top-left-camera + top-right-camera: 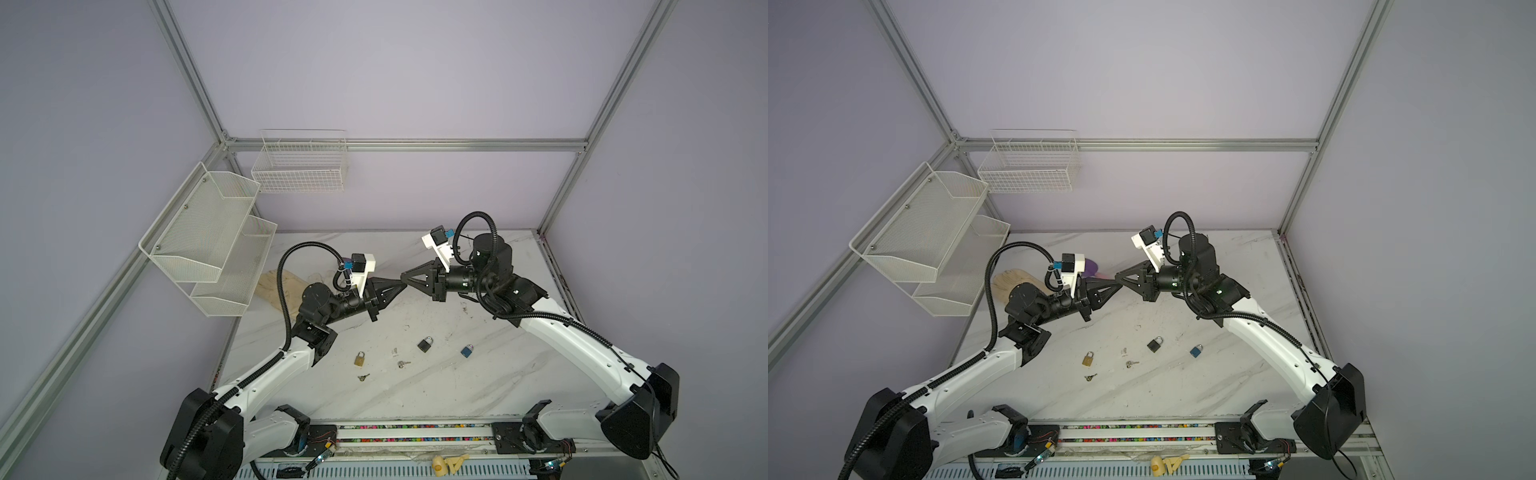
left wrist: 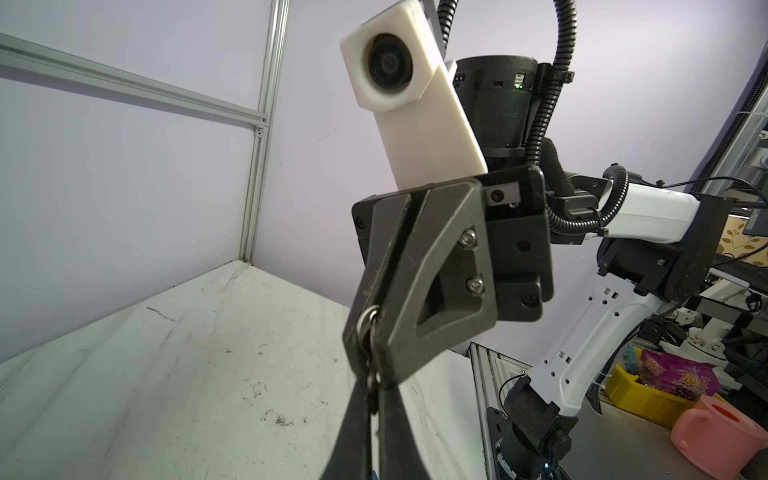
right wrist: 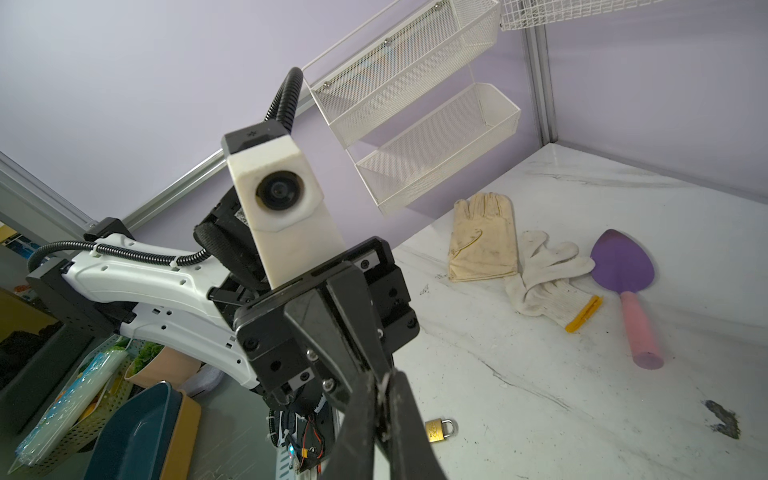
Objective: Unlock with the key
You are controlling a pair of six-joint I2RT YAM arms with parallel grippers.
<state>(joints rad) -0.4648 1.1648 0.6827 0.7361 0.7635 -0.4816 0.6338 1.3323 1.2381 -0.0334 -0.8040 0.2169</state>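
Both grippers meet tip to tip in the air above the middle of the table. My left gripper point(image 1: 405, 285) point(image 2: 372, 384) is shut, and its tips pinch a small metal piece that I take for the key. My right gripper point(image 1: 402, 275) point(image 3: 384, 384) is shut on the same key from the other side. The key's silver ring point(image 2: 362, 326) shows between the right gripper's fingers. On the table below lie a brass padlock point(image 1: 360, 358) point(image 3: 439, 429), a black padlock point(image 1: 425, 344) and a blue padlock point(image 1: 467, 350).
Two loose keys point(image 1: 403, 364) point(image 1: 363, 377) lie near the padlocks. Work gloves point(image 3: 482, 237) and a purple trowel point(image 3: 622, 266) lie at the back left. A mesh shelf point(image 1: 208, 237) and a wire basket point(image 1: 299, 166) hang on the walls.
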